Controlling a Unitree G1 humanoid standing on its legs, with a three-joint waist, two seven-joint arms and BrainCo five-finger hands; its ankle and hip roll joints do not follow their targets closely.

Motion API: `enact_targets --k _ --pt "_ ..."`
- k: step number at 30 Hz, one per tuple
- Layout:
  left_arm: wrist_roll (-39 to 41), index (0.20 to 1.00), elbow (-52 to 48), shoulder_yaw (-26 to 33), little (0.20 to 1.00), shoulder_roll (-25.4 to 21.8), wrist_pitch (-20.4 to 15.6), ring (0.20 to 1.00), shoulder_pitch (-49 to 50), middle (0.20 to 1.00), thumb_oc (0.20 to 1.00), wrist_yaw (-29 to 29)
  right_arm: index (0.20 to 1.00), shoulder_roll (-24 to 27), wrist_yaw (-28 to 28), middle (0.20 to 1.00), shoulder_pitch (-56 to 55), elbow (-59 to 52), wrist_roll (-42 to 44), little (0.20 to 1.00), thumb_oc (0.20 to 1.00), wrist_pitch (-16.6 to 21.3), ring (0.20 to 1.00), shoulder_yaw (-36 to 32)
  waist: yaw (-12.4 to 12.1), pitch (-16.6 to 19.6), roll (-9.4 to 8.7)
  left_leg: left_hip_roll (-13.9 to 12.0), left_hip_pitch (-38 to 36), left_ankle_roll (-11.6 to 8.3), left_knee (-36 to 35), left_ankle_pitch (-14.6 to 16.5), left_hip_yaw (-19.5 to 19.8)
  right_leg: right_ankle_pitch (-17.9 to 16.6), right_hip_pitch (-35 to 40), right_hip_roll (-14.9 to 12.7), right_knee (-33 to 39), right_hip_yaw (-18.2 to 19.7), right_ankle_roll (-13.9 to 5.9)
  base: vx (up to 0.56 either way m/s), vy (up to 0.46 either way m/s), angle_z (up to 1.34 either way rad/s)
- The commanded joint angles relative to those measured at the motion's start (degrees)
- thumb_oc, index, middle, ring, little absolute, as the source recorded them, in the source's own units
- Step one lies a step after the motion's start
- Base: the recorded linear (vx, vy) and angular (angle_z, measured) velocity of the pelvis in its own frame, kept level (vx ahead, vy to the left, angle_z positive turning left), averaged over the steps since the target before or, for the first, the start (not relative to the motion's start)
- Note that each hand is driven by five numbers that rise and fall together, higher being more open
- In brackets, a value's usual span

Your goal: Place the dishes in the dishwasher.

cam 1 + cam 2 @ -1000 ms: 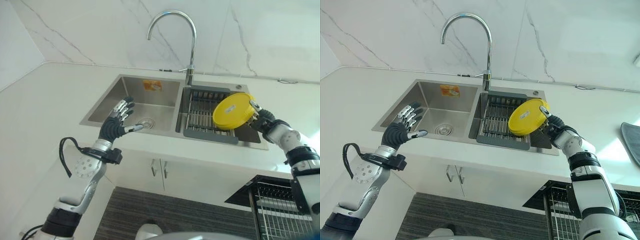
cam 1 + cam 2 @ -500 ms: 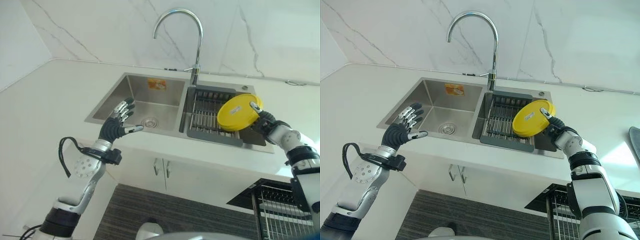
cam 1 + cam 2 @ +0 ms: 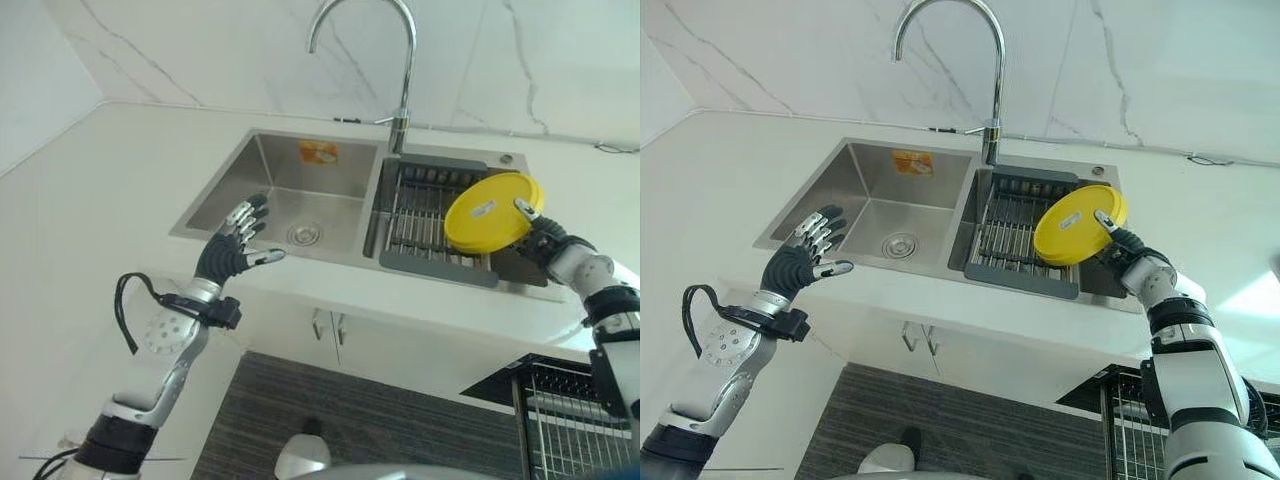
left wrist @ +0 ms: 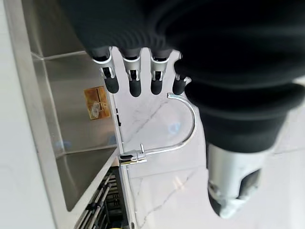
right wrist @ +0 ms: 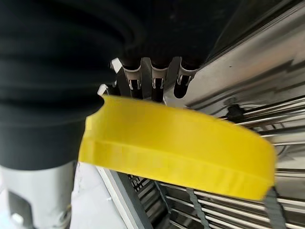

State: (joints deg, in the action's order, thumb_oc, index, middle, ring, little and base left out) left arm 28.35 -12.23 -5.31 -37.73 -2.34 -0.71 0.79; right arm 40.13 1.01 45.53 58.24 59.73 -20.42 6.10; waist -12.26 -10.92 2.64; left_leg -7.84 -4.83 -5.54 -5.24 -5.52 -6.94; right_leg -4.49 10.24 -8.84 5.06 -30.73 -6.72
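Right hand [image 3: 1122,252] fingers pinch yellow plate [image 3: 492,212] over sink rack [image 3: 425,218] (left hand [image 3: 232,252] spread, idle).

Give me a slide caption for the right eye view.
Right hand holds a yellow plate tilted above the sink's drying rack; left hand open beside the sink.

Kitchen, steel sink [image 3: 290,195], curved faucet [image 3: 375,45], marble wall [image 3: 200,50]

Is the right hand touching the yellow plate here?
Touching. In the right wrist view the right hand pinches the yellow plate at its rim, fingers behind it; the eye views show it held above the sink rack.
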Motion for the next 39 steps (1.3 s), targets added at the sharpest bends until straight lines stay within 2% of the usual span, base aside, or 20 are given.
enact_targets --k 1,7,8,9,10,11,14,18,20,22,24,28,34,35,39 --pt "1.22 1.000 -1.59 -2.31 1.000 -3.24 -3.13 1.000 -4.34 1.000 1.000 -0.30 1.000 4.00 -0.03 1.000 9.07 1.23 1.84 1.000 1.000 3.91 1.000 2.10 -2.36 0.32 -0.78 0.20 -0.27 -1.51 0.24 4.35 1.51 5.36 1.59 -2.50 -0.06 3.20 -1.77 -0.09 0.009 0.14" --pt "2.07 1.000 -1.42 -1.89 1.000 -4.17 -4.60 1.000 -4.69 1.000 1.000 0.21 1.000 6.26 0.55 1.000 11.30 1.06 2.77 1.000 1.000 4.74 1.000 2.39 -3.04 -0.52 -0.60 0.55 1.53 -1.42 0.24 3.87 2.69 4.61 0.06 -2.89 -0.06 2.98 -1.97 -0.07 0.011 0.10" --pt "2.09 1.000 -1.44 -1.88 1.000 -4.14 -4.65 1.000 -4.61 1.000 1.000 0.22 0.849 6.43 0.26 0.849 11.65 1.11 2.42 0.849 0.849 4.79 0.849 2.57 -3.06 -0.52 -0.60 0.55 1.56 -1.42 0.24 3.85 2.74 4.58 0.01 -2.87 -0.06 2.97 -1.94 -0.03 0.023 0.09" --pt "2.13 1.000 -1.49 -1.84 1.000 -4.11 -4.65 1.000 -4.53 1.000 1.000 0.28 0.595 6.51 -0.04 0.595 11.79 1.17 2.00 0.595 0.595 4.98 0.595 2.69 -3.09 -0.50 -0.62 0.53 1.57 -1.42 0.24 3.83 2.76 4.55 -0.02 -2.87 -0.06 2.99 -1.91 -0.02 0.021 0.04" --pt "2.15 1.000 -1.55 -1.80 1.000 -4.06 -4.57 1.000 -4.51 1.000 1.000 0.33 0.479 6.57 0.05 0.479 11.97 1.12 1.48 0.479 0.479 5.37 0.479 2.89 -3.10 -0.45 -0.66 0.51 1.59 -1.43 0.24 3.82 2.79 4.52 -0.05 -2.87 -0.06 3.02 -1.90 -0.02 0.025 0.03" --pt "2.01 1.000 -1.62 -1.74 1.000 -3.95 -4.61 1.000 -4.20 1.000 1.000 0.50 0.200 6.93 0.22 0.200 12.11 0.90 -0.17 0.200 0.200 6.06 0.200 3.12 -3.11 -0.38 -0.73 0.47 1.63 -1.45 0.24 3.79 2.79 4.46 -0.09 -2.87 -0.06 3.04 -1.90 0.00 0.000 0.00" --pt "1.90 1.000 -1.66 -1.67 1.000 -3.87 -4.95 1.000 -3.49 1.000 1.000 0.49 0.200 7.58 1.22 0.200 12.59 0.20 -3.39 0.200 0.200 8.55 0.200 4.20 -3.05 -0.28 -0.95 0.39 1.60 -1.50 0.24 3.73 2.70 4.33 -0.17 -2.83 -0.06 3.15 -1.85 -0.03 0.023 0.01" --pt "1.29 1.000 -1.59 -1.69 1.000 -3.33 -5.31 1.000 -2.98 1.000 1.000 0.49 0.200 8.04 2.04 0.200 12.71 -0.62 -5.69 0.200 0.200 8.93 0.200 4.93 -3.02 -0.30 -1.26 0.30 1.57 -1.52 0.24 3.64 2.56 4.24 -0.11 -2.76 -0.06 3.30 -1.85 -0.04 0.025 0.00" --pt "1.34 1.000 -1.31 -1.71 1.000 -3.39 -5.84 1.000 -2.53 1.000 1.000 0.48 0.200 8.14 6.01 0.200 12.51 -1.39 -9.67 0.200 0.200 10.90 0.200 5.26 -2.89 -0.18 -1.36 0.22 1.50 -1.57 0.24 3.59 2.35 4.19 -0.06 -2.67 -0.06 3.42 -1.83 -0.04 0.031 0.00" --pt "0.88 1.000 -1.37 -2.19 1.000 -3.00 -6.12 1.000 -2.28 1.000 1.000 -0.17 0.200 7.84 8.35 0.200 12.16 -2.09 -7.52 0.200 0.200 11.74 0.200 4.90 -2.65 -0.26 -1.34 0.08 1.25 -1.63 0.24 3.57 2.01 4.08 0.10 -2.69 -0.06 3.50 -1.85 -0.05 0.040 0.00" --pt "0.82 1.000 -1.20 -2.52 1.000 -2.88 -6.34 1.000 -2.17 1.000 1.000 -0.46 0.200 7.12 7.60 0.200 11.63 -3.21 -7.93 0.200 0.200 12.46 0.200 4.87 -2.57 -0.14 -1.35 0.02 1.12 -1.60 0.24 3.57 1.79 4.06 0.23 -2.74 -0.06 3.54 -1.88 -0.05 0.036 -0.01" --pt "1.09 1.000 -1.41 -2.38 1.000 -2.81 -6.11 1.000 -1.76 1.000 1.000 -0.24 0.200 6.21 5.09 0.200 9.68 -4.20 -4.69 0.200 0.200 11.27 0.200 4.36 -2.32 0.02 -1.48 -0.19 0.71 -1.72 0.24 3.57 1.23 4.14 0.64 -2.78 -0.06 3.42 -1.87 -0.02 0.013 0.00" --pt "0.84 1.000 -1.24 -2.36 1.000 -1.69 -5.86 1.000 -0.95 1.000 1.000 0.80 0.200 4.07 4.26 0.200 6.98 -8.37 0.91 0.200 0.200 13.91 0.200 1.72 -1.77 0.97 -1.99 -0.70 -0.28 -1.85 0.24 3.80 0.27 4.70 1.66 -2.55 -0.06 3.18 -1.61 0.00 0.000 0.00" --pt "0.65 1.000 -1.42 -2.27 1.000 -1.30 -6.22 1.000 -0.01 1.000 1.000 1.34 0.200 3.76 3.58 0.200 5.81 -10.49 2.68 0.200 0.200 15.65 0.200 0.93 -1.53 1.33 -2.20 -0.87 -0.64 -1.92 0.24 3.89 -0.04 4.88 1.96 -2.43 -0.06 3.12 -1.49 0.00 0.000 0.00" --pt "0.19 1.000 -1.96 -2.16 1.000 0.07 -6.84 1.000 1.75 1.000 1.000 2.25 0.200 2.76 3.20 0.200 2.93 -19.33 5.37 0.200 0.200 18.69 0.200 -2.08 -0.74 2.22 -2.72 -1.39 -1.08 -1.99 0.24 3.99 -0.97 5.44 2.41 -2.08 -0.06 2.96 -1.19 0.00 -0.009 -0.03"
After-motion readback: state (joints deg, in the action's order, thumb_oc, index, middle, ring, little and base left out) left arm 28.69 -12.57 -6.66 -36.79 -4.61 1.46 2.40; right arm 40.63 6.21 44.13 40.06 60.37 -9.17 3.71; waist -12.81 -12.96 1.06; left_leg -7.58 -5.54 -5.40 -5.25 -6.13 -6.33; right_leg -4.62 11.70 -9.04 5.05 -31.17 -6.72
